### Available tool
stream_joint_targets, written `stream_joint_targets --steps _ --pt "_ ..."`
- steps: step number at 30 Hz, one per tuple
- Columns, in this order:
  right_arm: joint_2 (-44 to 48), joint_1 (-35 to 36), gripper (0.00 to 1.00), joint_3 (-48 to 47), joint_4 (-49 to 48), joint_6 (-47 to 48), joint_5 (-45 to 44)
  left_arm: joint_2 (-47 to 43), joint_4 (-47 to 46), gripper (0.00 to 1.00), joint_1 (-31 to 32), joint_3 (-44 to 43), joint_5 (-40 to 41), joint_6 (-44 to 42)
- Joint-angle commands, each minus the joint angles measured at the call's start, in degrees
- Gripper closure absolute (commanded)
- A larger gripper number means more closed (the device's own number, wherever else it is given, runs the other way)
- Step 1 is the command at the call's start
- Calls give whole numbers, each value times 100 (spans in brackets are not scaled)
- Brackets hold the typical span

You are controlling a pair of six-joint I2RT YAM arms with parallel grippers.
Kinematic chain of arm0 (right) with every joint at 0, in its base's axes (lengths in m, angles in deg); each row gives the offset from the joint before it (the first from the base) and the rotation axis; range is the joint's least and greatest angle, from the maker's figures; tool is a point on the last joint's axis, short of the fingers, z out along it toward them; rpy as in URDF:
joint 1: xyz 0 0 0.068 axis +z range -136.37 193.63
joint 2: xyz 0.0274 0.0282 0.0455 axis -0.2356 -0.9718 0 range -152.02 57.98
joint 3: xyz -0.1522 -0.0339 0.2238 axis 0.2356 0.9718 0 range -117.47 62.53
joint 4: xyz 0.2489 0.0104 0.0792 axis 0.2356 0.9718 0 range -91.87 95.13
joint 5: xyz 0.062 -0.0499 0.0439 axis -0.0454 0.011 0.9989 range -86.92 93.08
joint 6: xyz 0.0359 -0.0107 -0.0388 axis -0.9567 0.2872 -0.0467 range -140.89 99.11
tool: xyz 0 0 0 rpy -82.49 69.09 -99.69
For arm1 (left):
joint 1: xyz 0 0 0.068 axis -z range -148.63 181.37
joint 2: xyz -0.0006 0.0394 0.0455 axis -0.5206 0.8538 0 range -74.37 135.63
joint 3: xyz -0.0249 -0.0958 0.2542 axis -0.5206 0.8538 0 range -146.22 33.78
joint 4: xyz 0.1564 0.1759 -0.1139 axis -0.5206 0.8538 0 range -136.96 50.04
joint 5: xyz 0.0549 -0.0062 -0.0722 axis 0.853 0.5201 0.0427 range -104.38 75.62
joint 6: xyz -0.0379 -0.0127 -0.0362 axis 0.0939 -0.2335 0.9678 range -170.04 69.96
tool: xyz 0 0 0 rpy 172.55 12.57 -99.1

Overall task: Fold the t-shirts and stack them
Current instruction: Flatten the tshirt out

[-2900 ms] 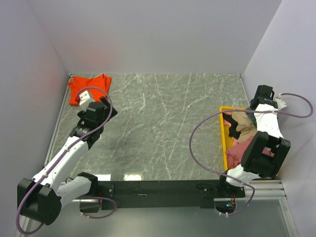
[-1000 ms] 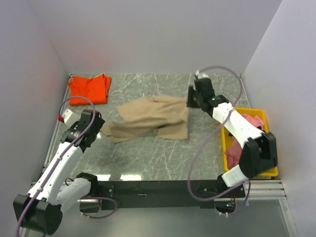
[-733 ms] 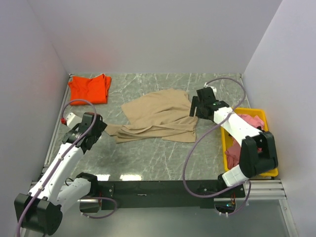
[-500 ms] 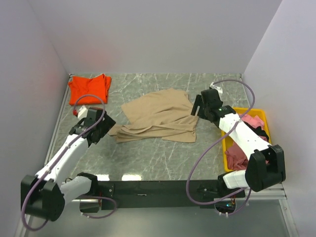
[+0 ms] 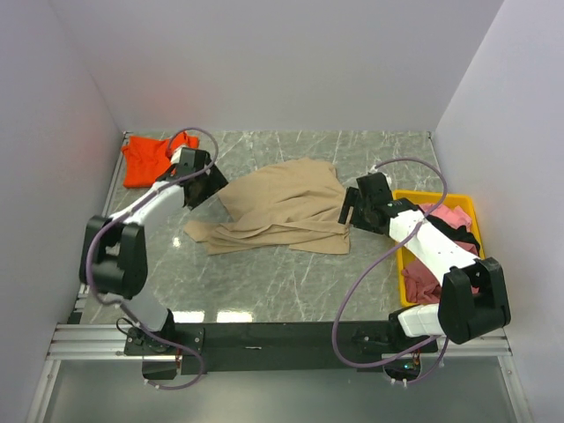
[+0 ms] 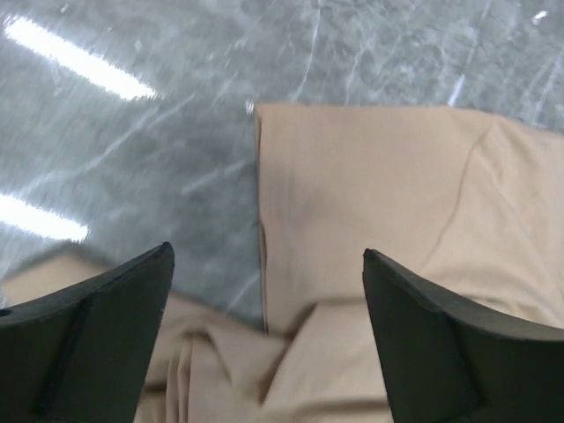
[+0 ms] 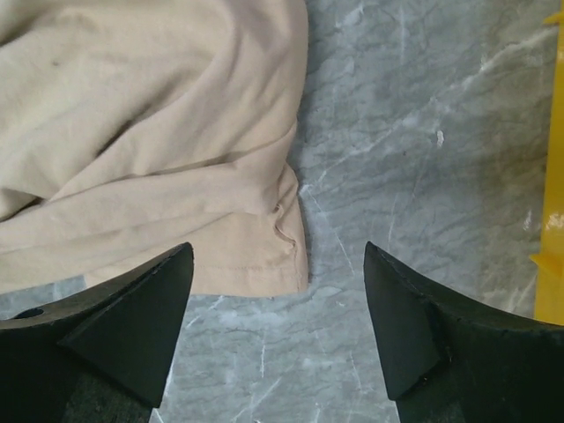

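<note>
We have the tan t-shirt [image 5: 278, 204] mid-table and rumpled: the near half is bunched into pleats, with a strip trailing toward the near-left. It isn't flat enough to fold, so we read this step as spreading it out.

Our left gripper [image 6: 264, 264] hangs over the shirt's far-left edge, fingers wide apart and nothing held. The cloth edge runs right down the middle of the gap. Our right gripper [image 7: 278, 256] is over the near-right hem corner, jaws also apart and empty. Both look well placed for a pinch.

How we'd do it:
- Drop straight down and close on the hem layer only. The pleats just beside the left fingers would likely get caught if we go deep.
- Pull the two grips away from each other, low over the marble table [image 5: 264, 282], until the pleats run out.
- Keep the right pull clear of the yellow tray [image 7: 553, 176], which holds the pink t-shirt [image 5: 451, 214] and the dark t-shirt [image 5: 470, 236].

The orange t-shirt [image 5: 145, 160] lies in the far-left corner; we take that as the stack spot.
</note>
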Motion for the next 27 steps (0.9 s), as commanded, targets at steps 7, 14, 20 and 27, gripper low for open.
stream_joint_targets --steps 7,14,20,27 --pt "360 17 16 268 268 -91 283 1576 167 23 -203 -1546 -176 -834" --pt "431 17 16 426 304 -161 520 2209 167 32 -229 -1687 -115 -861" --pt "378 17 17 497 330 -205 406 2376 -96 44 -238 -1608 -597 -940" --pt "369 17 17 514 233 -205 520 2535 -184 66 -185 -1450 -817 -931"
